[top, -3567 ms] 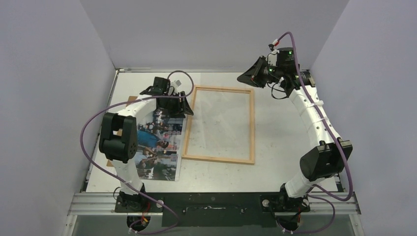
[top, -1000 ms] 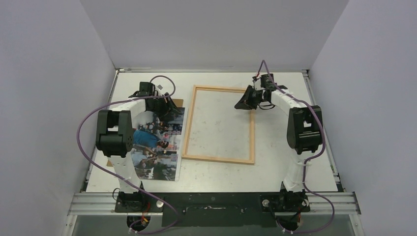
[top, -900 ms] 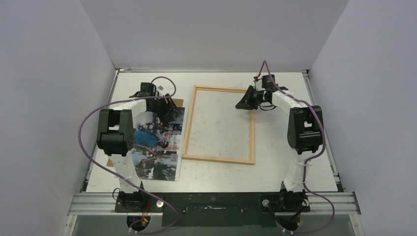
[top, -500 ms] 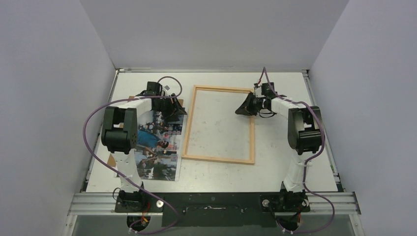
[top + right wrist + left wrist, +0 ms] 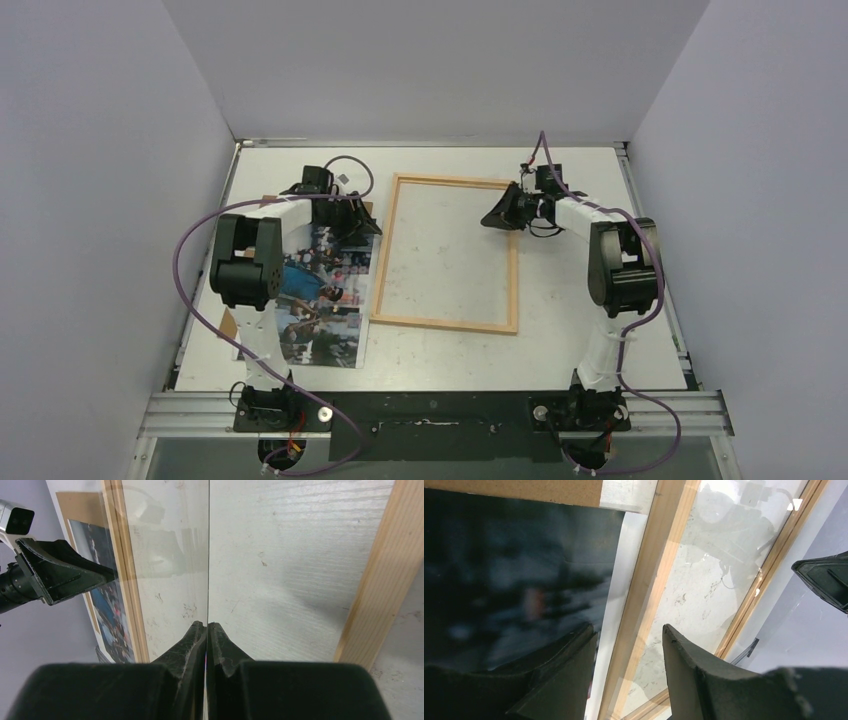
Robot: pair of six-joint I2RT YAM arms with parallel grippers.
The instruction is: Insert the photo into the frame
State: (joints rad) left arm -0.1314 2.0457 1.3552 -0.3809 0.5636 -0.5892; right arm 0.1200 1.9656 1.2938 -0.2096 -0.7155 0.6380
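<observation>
At far left, a brown board peeks out from under the photo. The photo lies face up on the table, just beside the frame and outside it. Our left claw hangs low at the photo's far right corner with its fingers spread. One finger is over the print's edge and the other over the frame's left rail, with nothing pinched between them. The frame lies flat mid-table, its inside partly glossy with reflections. Near its far right corner our right claw is closed, tips together, low over the frame's inside. A thin straight line runs on from the tips, and we cannot tell whether anything thin is pinched there.
</observation>
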